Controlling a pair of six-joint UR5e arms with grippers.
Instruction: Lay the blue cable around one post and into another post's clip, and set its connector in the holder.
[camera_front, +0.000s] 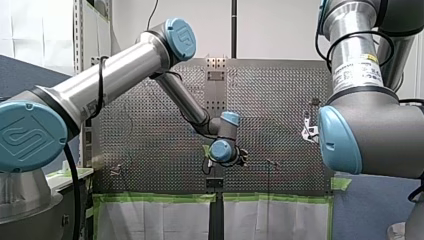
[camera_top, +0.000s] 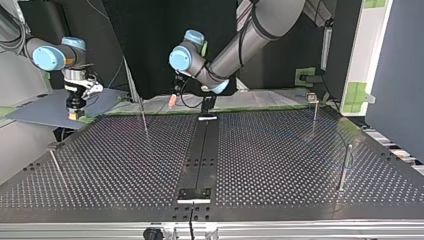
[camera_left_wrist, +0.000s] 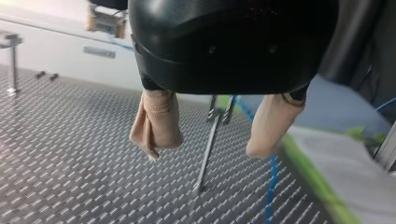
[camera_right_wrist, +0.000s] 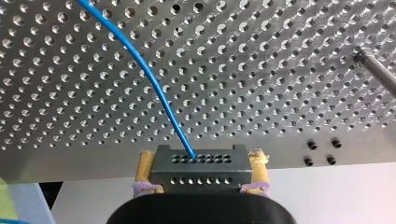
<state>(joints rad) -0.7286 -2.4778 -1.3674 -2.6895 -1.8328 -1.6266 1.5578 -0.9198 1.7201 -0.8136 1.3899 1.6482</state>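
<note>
**Right jaws.** Closed on the connector (camera_right_wrist: 198, 168), a dark grey block with two rows of small holes. We note a yellow pad (camera_right_wrist: 144, 169) pressed to each of its sides. The right arm (camera_top: 50, 56) holds it at the far edge of the counter (camera_right_wrist: 261, 70), at the top view's left.

**Blue cable (camera_right_wrist: 149, 79).** It leaves the connector's upper row of holes and arcs away over the perforated counter. In the left wrist view we list a second stretch (camera_left_wrist: 272, 182) running along the counter's edge, just beside a strip of green tape (camera_left_wrist: 313, 172).

**Left jaws.** Wide open, holding nothing. We count two beige pads (camera_left_wrist: 159, 121) under a black housing. The left arm (camera_top: 235, 47) reaches to the middle of the far edge in the top view.

**Post (camera_left_wrist: 208, 149).** A thin metal rod, upright on the counter, ahead of the left jaws and in the gap between the pads, touching neither. It has a forked clip at its top. The cable passes just beside that clip; we cannot tell whether it sits in it.

**Second post (camera_right_wrist: 379, 71).** Seen in the right wrist view, well apart from the cable.
</note>
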